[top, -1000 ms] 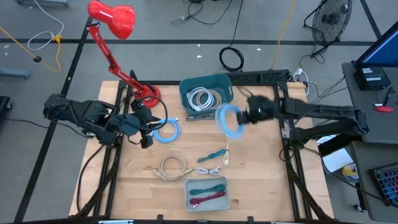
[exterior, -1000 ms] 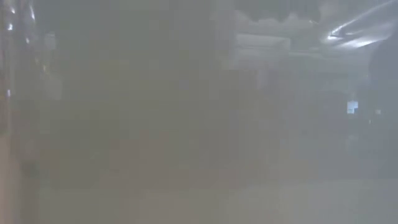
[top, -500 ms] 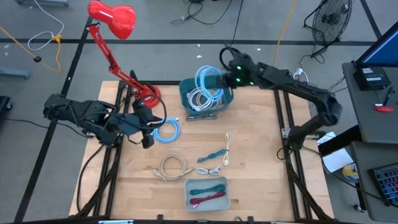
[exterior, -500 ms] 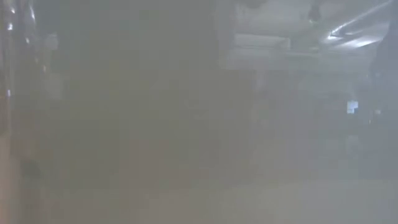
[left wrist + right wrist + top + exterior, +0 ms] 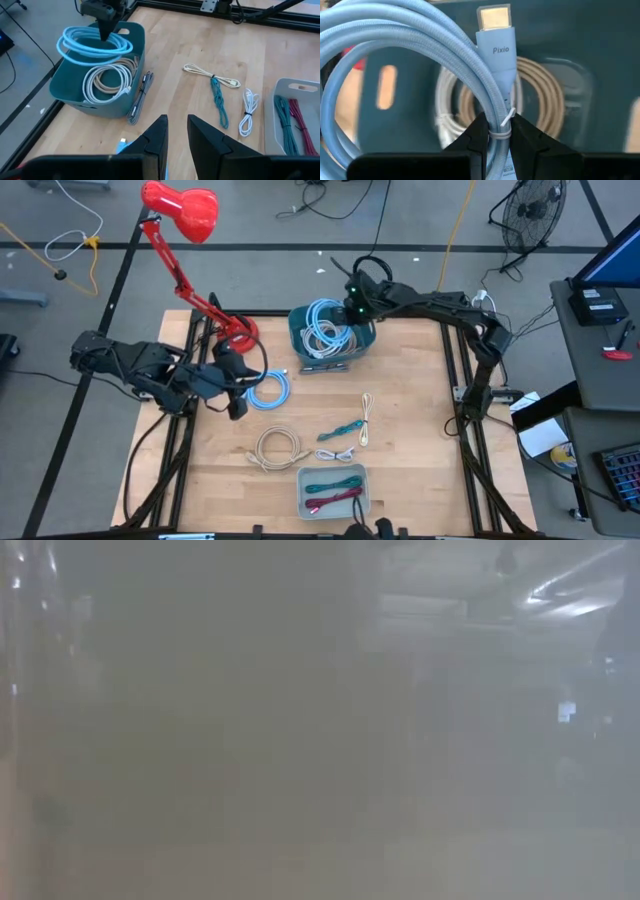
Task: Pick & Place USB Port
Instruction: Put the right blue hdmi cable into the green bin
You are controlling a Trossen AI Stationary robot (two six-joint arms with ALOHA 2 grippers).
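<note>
Light-blue coiled cable (image 5: 327, 319) hangs over the teal plastic bin (image 5: 300, 340) at the bench's far edge, pinched at its tie by the right claw (image 5: 352, 311), ready to drop. Left claw (image 5: 236, 388), narrow and empty, waits near the left edge.

The low view is fogged throughout; no object on the table can be identified there. In the right wrist view, the light blue cable coil (image 5: 420, 55) is cut off at 9 o'clock and 6 o'clock edges.
</note>
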